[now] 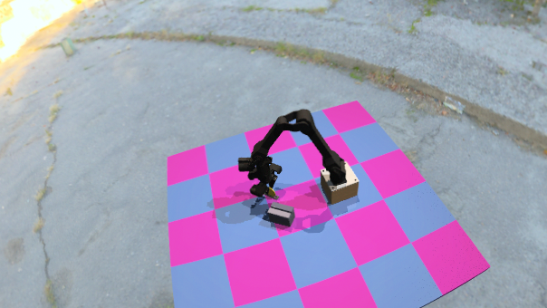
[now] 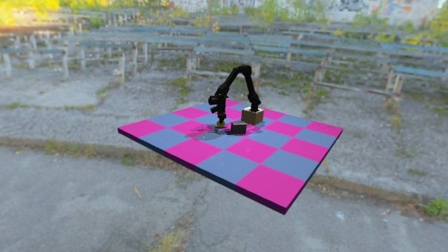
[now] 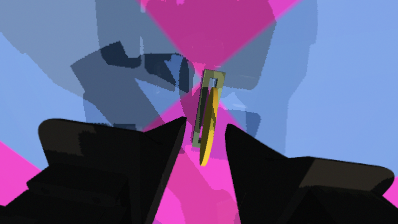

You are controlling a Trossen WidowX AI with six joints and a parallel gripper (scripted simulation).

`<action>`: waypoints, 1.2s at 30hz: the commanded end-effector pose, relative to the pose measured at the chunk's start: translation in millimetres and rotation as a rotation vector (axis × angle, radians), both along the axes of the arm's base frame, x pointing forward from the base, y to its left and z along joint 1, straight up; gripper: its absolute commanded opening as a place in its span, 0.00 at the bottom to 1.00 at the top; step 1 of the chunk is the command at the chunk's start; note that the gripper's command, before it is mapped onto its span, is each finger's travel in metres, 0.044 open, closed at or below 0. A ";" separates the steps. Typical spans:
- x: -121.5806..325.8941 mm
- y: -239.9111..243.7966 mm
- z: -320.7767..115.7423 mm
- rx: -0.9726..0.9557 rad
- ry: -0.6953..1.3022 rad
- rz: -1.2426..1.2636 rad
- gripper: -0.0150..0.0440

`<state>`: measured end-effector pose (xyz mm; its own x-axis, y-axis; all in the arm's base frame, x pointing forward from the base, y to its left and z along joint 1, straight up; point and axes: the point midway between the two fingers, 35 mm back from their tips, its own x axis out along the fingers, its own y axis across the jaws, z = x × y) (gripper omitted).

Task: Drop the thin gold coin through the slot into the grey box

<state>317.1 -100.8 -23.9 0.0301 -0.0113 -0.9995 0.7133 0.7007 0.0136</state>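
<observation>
The gold coin (image 1: 272,193) (image 2: 221,124) (image 3: 205,147) stands on edge in the dark-green holder (image 3: 215,73), leaning slightly to the right in the wrist view. My gripper (image 1: 268,187) (image 2: 221,121) (image 3: 206,125) is partly open and points down over the coin. In the wrist view the coin's near part shows in the gap between the fingertips, with space on both sides; how deep the tips reach beside it is hard to tell. The closed grey box (image 1: 281,219) (image 2: 238,129) stands close by. Its lid slot shows as a dark line in the top view.
The arm's base sits on a brown block with a white top (image 1: 344,193) (image 2: 252,118), behind the grey box in the exterior view. The checkered pink and blue table top (image 1: 260,276) (image 2: 256,148) carries everything. The arm arches above it and casts shadows around the holder.
</observation>
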 end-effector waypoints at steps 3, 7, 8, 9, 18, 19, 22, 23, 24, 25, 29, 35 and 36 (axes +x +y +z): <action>-0.7 -0.6 -11.0 -0.004 0.002 -0.006 0.53; -1.1 -0.4 -17.5 -0.004 0.002 -0.006 0.53; -1.3 -0.4 -19.1 -0.004 0.002 -0.006 0.53; -1.4 -0.3 -20.7 -0.004 0.002 -0.006 0.53; -2.0 -0.2 -26.3 -0.004 0.002 -0.006 0.35; -2.0 -0.2 -26.3 -0.004 0.002 -0.006 0.30; -2.0 -0.2 -26.3 -0.004 0.002 -0.006 0.25; -2.0 -0.2 -26.3 -0.004 0.002 -0.006 0.25; -2.0 -0.2 -26.3 -0.004 0.002 -0.006 0.25; -2.0 -0.2 -26.3 -0.004 0.002 -0.006 0.25; -2.0 -0.2 -26.3 -0.004 0.002 -0.006 0.25; -1.2 -0.4 -20.3 -0.004 0.002 -0.006 0.25; -0.9 -0.4 -17.9 -0.004 0.002 -0.006 0.25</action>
<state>314.5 -100.2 -48.7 0.0239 -0.0102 -0.9997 0.7137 0.7004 0.0100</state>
